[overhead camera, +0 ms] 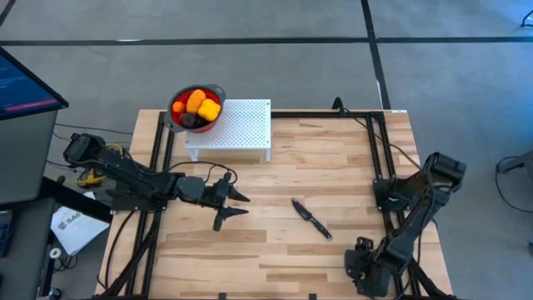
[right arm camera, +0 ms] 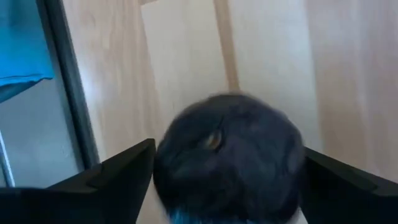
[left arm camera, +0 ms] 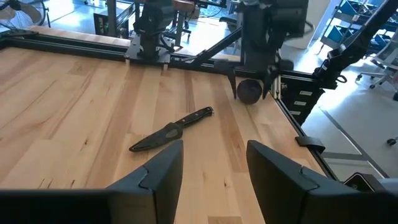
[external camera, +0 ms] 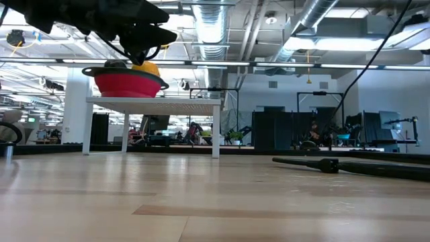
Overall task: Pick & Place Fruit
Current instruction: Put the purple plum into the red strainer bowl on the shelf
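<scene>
A dark purple fruit (right arm camera: 227, 155) lies near the table's right near corner, also seen in the left wrist view as a dark ball (left arm camera: 250, 91). My right gripper (right arm camera: 227, 186) (left arm camera: 251, 87) points down over it, one finger on each side. In the high view the right gripper (overhead camera: 361, 265) hides the fruit. More fruit (overhead camera: 198, 107), orange, yellow and dark, lies in the red colander (overhead camera: 178, 98) on the white stand (overhead camera: 246, 125). My left gripper (overhead camera: 236, 207) (left arm camera: 214, 168) hangs open and empty over the table's left half. My right gripper comes at the dark purple fruit from above, with its fingers (right arm camera: 124, 168) close against the fruit's two sides (right arm camera: 168, 149). Whether the fingers touch the fruit, I cannot tell. The fruit looks to be resting on the table.
A black-handled knife (overhead camera: 311, 218) (left arm camera: 171, 127) lies flat on the table between the two arms. The colander (external camera: 127, 82) shows on the white stand in the low view. Black frame rails (overhead camera: 379, 158) run along the table's right and left sides.
</scene>
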You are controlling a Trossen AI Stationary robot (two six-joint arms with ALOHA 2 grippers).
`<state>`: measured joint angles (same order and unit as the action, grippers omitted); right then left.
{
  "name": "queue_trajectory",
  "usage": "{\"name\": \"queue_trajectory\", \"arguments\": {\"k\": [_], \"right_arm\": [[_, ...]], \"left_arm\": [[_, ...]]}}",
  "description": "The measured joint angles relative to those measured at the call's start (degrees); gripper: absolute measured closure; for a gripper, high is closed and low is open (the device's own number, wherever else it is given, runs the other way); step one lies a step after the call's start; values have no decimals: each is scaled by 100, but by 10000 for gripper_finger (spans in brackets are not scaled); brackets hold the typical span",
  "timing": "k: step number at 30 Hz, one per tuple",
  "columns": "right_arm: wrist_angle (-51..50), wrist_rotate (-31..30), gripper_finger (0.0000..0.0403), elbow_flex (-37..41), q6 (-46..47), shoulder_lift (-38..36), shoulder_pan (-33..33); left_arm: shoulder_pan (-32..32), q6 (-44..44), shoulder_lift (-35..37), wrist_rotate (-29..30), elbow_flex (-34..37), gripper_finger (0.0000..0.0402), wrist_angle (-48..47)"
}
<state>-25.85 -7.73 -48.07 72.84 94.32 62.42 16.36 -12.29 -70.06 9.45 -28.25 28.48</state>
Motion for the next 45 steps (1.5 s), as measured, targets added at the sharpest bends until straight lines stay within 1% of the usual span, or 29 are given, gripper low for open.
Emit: {"name": "queue_trajectory", "arguments": {"k": [3, 6, 9, 11, 13, 14, 16, 18, 20, 22, 24, 27, 29, 31, 33, 38, 40, 43, 45], "right_arm": [[166, -45, 72, -40, -121, 270, -93], [147, -79, 87, -156, -154, 406, -189], [1, -193, 119, -293, -379, 416, -273], [103, -433, 147, -340, -660, 387, -361], [118, -506, 173, -396, -984, 365, -578], [229, -540, 177, -429, -1192, 365, -689], [490, -624, 177, -466, -1723, 363, -982], [940, -852, 178, -469, -2454, 363, -1356], [1498, -1190, 177, -474, -3405, 358, -1822], [2063, -1363, 165, -468, -4404, 354, -2335], [2694, -1298, 155, -402, -5285, 351, -2899], [3625, -740, 153, -382, -6317, 507, -3773], [4493, -214, 155, -384, -6677, 749, -4344], [5257, 342, 157, -450, -6741, 1069, -4825], [5629, 729, 157, -693, -6719, 1485, -5118], [5619, 1162, 154, -1586, -6791, 2453, -5468], [5567, 1390, 154, -1932, -6815, 2735, -5571], [4925, 1952, 153, -2389, -6750, 2989, -5726], [4616, 2328, 153, -2570, -6650, 3025, -5819]], "left_arm": [[-47, 1, 0, -1, 0, 231, 6], [-110, 0, 0, -2, 0, 232, 43], [-171, 0, 2, -2, -2, 234, 45], [-196, -2, 2, -2, -2, 234, 66], [-215, -2, 2, -2, -2, 233, 84], [-217, -2, 2, -1, -2, 232, 91], [-215, -2, 2, -2, -2, 232, 122], [-185, 5, 2, -20, -2, 232, 185], [-106, 158, 2, -20, -2, 235, 348], [62, 415, 2, -10, -2, 239, 533], [308, 716, 7, -19, -2, 243, 725], [760, 1295, 57, 32, -9, 249, 957], [1102, 1675, 63, 357, -11, 252, 984], [1446, 1952, 63, 846, -11, 253, 970], [1771, 2126, 63, 1391, -11, 254, 901], [2625, 2196, 61, 3155, -11, 252, 428], [2898, 2087, 59, 3765, -11, 251, 100], [3113, 1550, 59, 4292, -9, 248, -371], [3155, 1149, 59, 4362, -7, 246, -653]]}}
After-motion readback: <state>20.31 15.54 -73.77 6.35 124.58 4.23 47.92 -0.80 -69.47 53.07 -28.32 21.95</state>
